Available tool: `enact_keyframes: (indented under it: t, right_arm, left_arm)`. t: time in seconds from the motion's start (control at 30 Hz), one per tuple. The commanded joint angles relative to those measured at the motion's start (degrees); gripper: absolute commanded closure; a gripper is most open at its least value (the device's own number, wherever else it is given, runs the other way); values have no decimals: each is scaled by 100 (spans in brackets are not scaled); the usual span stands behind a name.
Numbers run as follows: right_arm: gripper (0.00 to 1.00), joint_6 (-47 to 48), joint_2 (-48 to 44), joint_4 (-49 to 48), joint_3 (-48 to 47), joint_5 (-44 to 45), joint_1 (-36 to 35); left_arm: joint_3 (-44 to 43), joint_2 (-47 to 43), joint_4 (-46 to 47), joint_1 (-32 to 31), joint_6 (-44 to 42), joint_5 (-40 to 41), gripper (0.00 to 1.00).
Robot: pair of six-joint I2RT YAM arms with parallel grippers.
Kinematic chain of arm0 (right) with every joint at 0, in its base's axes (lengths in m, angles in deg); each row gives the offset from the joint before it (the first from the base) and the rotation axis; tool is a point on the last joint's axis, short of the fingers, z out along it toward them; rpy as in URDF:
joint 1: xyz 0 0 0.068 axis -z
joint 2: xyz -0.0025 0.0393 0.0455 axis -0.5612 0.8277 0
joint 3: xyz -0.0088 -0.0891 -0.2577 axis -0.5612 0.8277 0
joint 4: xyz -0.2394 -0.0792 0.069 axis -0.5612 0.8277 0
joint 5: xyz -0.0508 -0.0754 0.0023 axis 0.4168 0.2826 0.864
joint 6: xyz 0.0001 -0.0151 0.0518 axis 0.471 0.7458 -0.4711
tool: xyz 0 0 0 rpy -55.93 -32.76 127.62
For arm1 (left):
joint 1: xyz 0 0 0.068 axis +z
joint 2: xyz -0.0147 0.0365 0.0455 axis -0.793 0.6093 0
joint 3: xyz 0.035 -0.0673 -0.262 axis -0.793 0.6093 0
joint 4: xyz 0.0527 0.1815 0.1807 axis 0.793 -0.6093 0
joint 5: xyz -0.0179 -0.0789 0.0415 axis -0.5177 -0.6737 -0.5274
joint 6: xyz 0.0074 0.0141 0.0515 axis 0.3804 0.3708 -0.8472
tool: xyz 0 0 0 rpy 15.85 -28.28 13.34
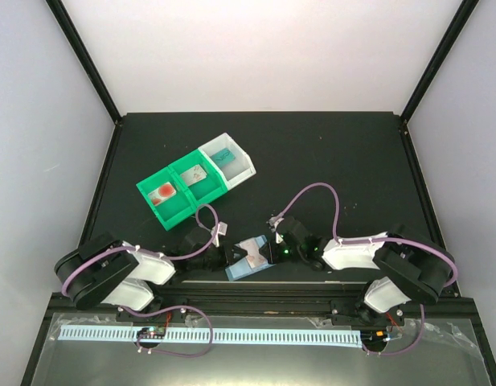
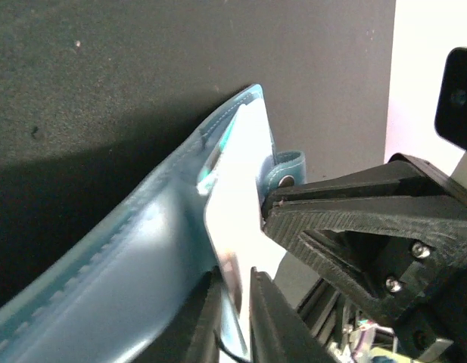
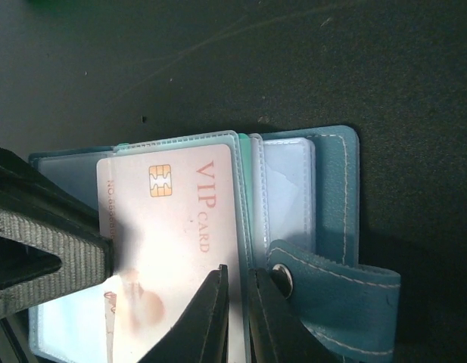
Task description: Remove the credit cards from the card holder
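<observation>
The slate-blue card holder (image 1: 249, 264) lies open between my two grippers near the table's front edge. In the right wrist view its cover (image 3: 335, 189) and snap strap face up. A pale card printed "VIP CARD" (image 3: 172, 219) with a gold chip lies on the clear sleeves. A teal card's edge (image 3: 245, 155) shows behind it. My right gripper (image 3: 239, 271) is shut on the sleeve edge beside the pale card. My left gripper (image 2: 235, 276) is shut on the pale card (image 2: 237, 189), next to the holder's cover (image 2: 127, 272). From above, the left gripper (image 1: 228, 257) and right gripper (image 1: 272, 251) nearly meet.
A green two-part tray (image 1: 180, 195) and a white tray (image 1: 229, 161) stand behind the holder at the centre left, each with small flat items inside. The black mat (image 1: 336, 161) ends at a rail along the near edge.
</observation>
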Motion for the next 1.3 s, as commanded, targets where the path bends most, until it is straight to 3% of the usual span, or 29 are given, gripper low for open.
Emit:
enact_keyframes:
  t: [0.0, 0.63, 0.7, 0.77, 1.07, 1.27]
  right_arm:
    - [88, -15, 26, 659, 216, 327, -12]
    - [89, -114, 129, 526, 231, 393, -11]
    - [89, -133, 119, 477, 240, 370, -13]
    - [89, -150, 105, 463, 248, 356, -13]
    - [89, -180, -138, 539, 321, 454, -6]
    - [89, -217, -151, 517, 362, 433, -9]
  left_arm:
    - [9, -330, -90, 32, -153, -141, 96]
    - [75, -899, -960, 289, -420, -224, 98]
    - [110, -884, -952, 304, -424, -229, 94]
    - [113, -831, -900, 304, -444, -242, 98]
    - [-21, -516, -1034, 313, -535, -368, 98]
    - [246, -775, -1050, 321, -215, -303, 98]
